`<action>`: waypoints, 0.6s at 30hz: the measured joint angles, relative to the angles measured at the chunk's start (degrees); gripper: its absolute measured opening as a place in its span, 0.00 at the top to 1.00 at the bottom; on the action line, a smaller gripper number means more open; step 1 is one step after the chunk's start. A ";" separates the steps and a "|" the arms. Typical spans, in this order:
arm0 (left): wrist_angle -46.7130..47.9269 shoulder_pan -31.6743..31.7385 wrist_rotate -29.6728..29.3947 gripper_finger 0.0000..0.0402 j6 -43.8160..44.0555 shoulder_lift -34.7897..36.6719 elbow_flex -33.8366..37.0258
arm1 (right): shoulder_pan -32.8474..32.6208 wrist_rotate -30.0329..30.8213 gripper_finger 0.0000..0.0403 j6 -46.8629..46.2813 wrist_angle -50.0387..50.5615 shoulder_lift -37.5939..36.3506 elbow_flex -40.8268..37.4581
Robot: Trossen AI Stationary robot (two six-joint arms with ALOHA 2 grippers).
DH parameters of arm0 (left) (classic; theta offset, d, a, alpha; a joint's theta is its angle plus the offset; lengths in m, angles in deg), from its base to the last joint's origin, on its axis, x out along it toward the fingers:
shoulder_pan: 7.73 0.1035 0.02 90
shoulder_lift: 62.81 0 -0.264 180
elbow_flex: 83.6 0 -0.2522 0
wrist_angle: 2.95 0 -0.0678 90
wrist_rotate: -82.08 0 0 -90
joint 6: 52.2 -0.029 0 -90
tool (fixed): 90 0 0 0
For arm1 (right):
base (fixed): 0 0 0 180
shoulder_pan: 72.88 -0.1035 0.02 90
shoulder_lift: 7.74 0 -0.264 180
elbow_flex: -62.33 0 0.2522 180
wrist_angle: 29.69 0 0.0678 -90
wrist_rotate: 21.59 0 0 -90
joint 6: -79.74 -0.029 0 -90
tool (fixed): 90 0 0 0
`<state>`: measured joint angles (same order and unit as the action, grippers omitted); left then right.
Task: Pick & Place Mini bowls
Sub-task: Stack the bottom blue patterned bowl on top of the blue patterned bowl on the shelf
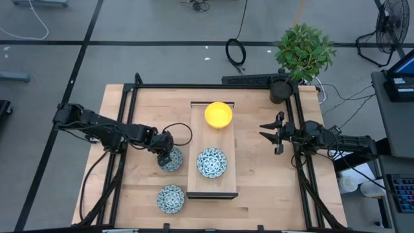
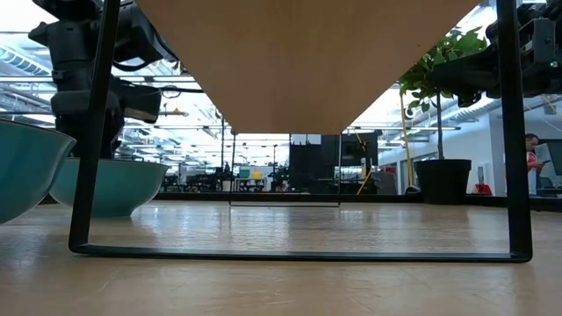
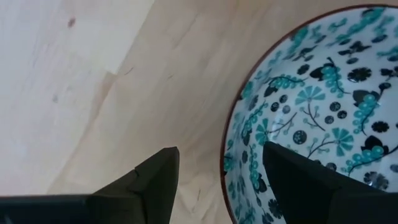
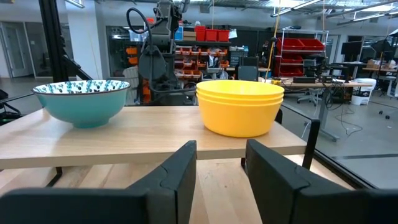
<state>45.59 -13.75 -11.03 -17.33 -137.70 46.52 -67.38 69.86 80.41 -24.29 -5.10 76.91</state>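
A stack of yellow mini bowls (image 1: 218, 114) (image 4: 239, 106) sits at the far end of the long wooden tray (image 1: 199, 139). One patterned mini bowl (image 1: 211, 162) (image 4: 82, 99) sits nearer on the tray. Two more patterned bowls stand on the table left of the tray, one (image 1: 176, 161) (image 3: 323, 93) under my left gripper and one (image 1: 171, 198) near the front edge. My left gripper (image 1: 167, 154) (image 3: 217, 155) is open and points down. One finger is outside that bowl's rim (image 3: 231, 124) and one is inside. My right gripper (image 1: 266, 133) (image 4: 221, 152) is open and waits right of the tray.
A potted plant (image 1: 301, 55) stands at the table's far right corner. A black metal frame (image 1: 294, 129) runs along the table's left, far and right edges. Bare wood lies between the tray and my right gripper, and along the near edge.
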 joint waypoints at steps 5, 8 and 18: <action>-0.39 -0.16 0.00 0.41 -4.56 0.02 0.00 | 0.02 0.00 0.69 0.00 0.00 0.02 0.00; -0.39 -0.35 0.00 0.41 -6.41 0.02 0.00 | 0.02 0.01 0.69 0.00 0.00 0.02 0.00; -0.39 -0.37 0.00 0.41 -8.98 0.02 0.00 | 0.00 0.00 0.69 0.00 0.00 0.00 0.00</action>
<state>45.20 -14.12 -11.03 -26.31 -137.68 46.52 -67.38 69.86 80.41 -24.29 -5.10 76.91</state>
